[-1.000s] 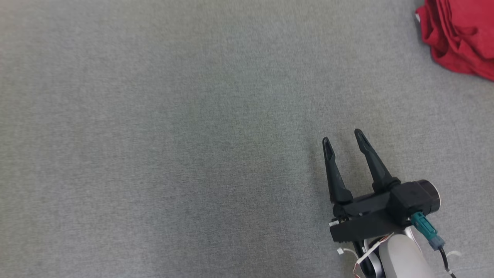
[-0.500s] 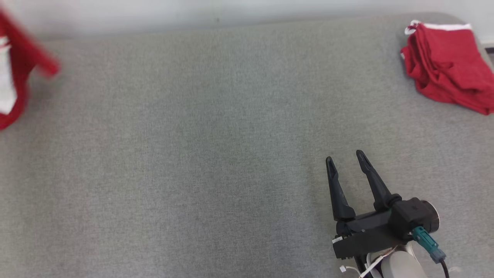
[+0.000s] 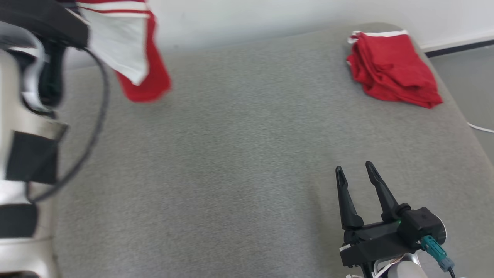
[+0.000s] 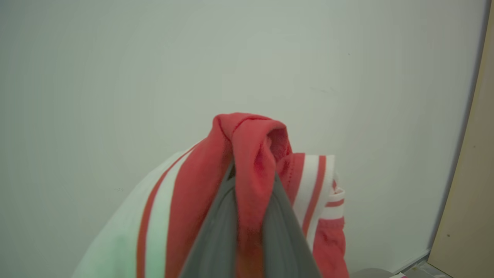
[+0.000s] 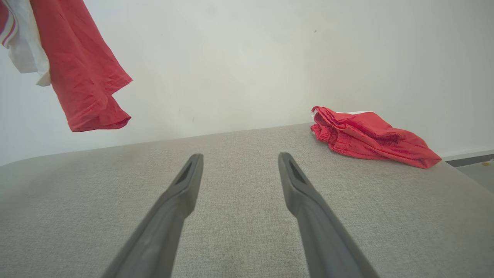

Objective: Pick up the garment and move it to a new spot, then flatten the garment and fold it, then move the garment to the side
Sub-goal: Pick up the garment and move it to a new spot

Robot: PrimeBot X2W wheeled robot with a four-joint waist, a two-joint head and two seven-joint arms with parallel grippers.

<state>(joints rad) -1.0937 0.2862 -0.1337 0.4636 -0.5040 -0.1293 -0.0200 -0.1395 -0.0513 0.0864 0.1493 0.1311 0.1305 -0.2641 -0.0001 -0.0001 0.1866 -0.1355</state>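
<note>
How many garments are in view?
2. A red-and-white garment hangs from the left gripper, over the grey surface's far left; a red garment lies at its far right corner.

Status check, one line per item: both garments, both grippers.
striped red-and-white garment: lifted, hanging in the air, clear of the grey padded surface
left gripper: shut, red cloth pinched between its fingers
right gripper: open, empty, low over the surface
red garment heap: lying loosely folded at the surface's far right corner, nothing touching it
</note>
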